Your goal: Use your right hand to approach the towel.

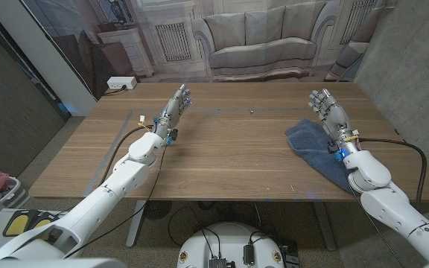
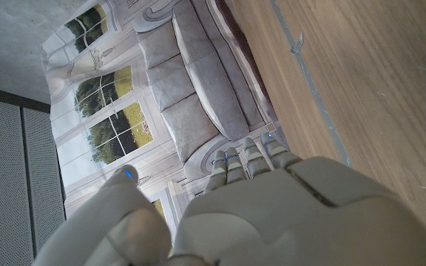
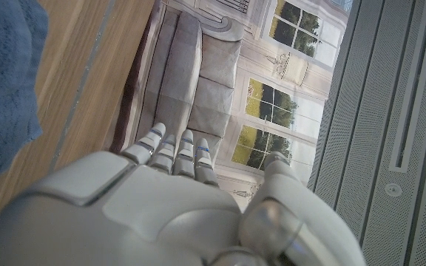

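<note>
- Wooden table [image 1: 229,156]: a long pale strip of tape [image 1: 118,149] runs along its left portion, and a small dark speck [image 1: 252,112] lies near the far edge.
- Towel [image 1: 315,141]: blue and crumpled, lying on the right side of the table, with one end trailing toward the near right edge. In the right wrist view the towel [image 3: 2,81] appears as a blue mass on the wood beside the hand.
- Right hand [image 1: 328,110]: raised above the far part of the towel, fingers extended and slightly apart, holding nothing. It does not touch the cloth. The right wrist view shows the back of this hand [image 3: 161,207] with its fingers straight.
- Left hand [image 1: 175,106]: raised over the left-centre of the table, well apart from the towel, fingers extended, empty. The left wrist view shows this hand [image 2: 272,214] with its fingers straight and close together.
- Background: a printed backdrop showing a sofa [image 1: 263,41] stands behind the table; a white power strip [image 1: 121,83] sits on the far left corner.
</note>
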